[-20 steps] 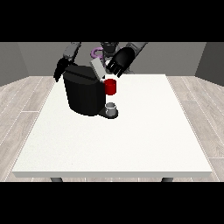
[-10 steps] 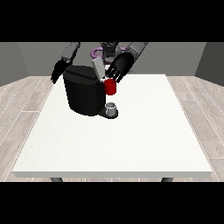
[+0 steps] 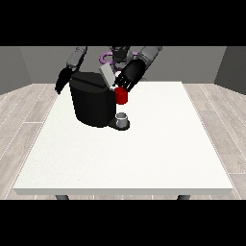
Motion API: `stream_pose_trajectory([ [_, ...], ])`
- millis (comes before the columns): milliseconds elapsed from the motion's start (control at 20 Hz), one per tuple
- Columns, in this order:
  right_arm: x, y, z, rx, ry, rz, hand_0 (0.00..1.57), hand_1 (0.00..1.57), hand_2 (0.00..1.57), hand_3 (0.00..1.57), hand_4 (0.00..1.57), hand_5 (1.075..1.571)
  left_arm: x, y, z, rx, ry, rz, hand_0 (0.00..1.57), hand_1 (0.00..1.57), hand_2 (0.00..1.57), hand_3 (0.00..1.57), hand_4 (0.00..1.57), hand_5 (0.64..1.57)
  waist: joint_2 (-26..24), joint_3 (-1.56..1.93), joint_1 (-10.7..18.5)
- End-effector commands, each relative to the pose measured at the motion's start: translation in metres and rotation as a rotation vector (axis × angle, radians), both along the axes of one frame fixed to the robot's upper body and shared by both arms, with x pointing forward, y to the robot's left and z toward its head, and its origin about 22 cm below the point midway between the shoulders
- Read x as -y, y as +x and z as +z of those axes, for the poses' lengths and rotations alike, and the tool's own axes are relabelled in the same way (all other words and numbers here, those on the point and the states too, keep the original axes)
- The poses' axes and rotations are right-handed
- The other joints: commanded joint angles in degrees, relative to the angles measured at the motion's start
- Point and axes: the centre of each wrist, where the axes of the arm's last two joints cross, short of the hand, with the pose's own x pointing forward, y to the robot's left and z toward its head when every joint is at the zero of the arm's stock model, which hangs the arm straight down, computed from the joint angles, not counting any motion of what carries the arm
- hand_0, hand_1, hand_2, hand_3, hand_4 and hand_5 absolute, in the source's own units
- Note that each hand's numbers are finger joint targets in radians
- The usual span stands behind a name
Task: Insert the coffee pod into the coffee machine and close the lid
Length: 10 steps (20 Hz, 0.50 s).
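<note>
A black coffee machine (image 3: pixel 91 101) stands on the far left part of the white table (image 3: pixel 144 149). Its grey lid (image 3: pixel 106 74) is tilted up at the machine's top right. A red part (image 3: pixel 121 95) sticks out on the machine's right side, and a small grey cup (image 3: pixel 122 118) sits on the base below it. The hand at the view's right (image 3: pixel 129 75) is over the lid's right edge, with fingers pointing down toward the red part. The hand at the view's left (image 3: pixel 62 81) hangs beside the machine's upper left corner. No coffee pod shows apart from these.
The robot's torso (image 3: pixel 117 53) rises behind the machine at the table's far edge. White table surface stretches from the machine to the near edge and to the right edge.
The hand at the view's right has come down and left, closer to the lid and the red part. The lid stays tilted up. The other hand has barely moved.
</note>
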Motion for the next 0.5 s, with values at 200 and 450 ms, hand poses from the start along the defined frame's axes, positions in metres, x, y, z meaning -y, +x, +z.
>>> stream_pose_trajectory([
  [200, -0.016, 0.0, 0.0, 0.032, -0.004, 0.007, 0.0, 0.0, 0.0, 0.0, 0.0, 1.571, -0.003, 0.0, 0.02, 0.062, -0.024, 0.005, 1.23, 1.23, 1.27, 1.21, 0.39, 1.571, 2.2, 0.0, -0.8],
  [450, 0.002, 0.001, 0.009, 0.011, -0.006, 0.018, 0.0, 0.0, 0.0, 0.0, 0.0, 1.571, -0.025, -0.003, 0.031, 0.067, -0.026, 0.024, 1.22, 1.22, 1.24, 1.2, 0.36, 1.571, 1.6, 0.0, -2.2],
])
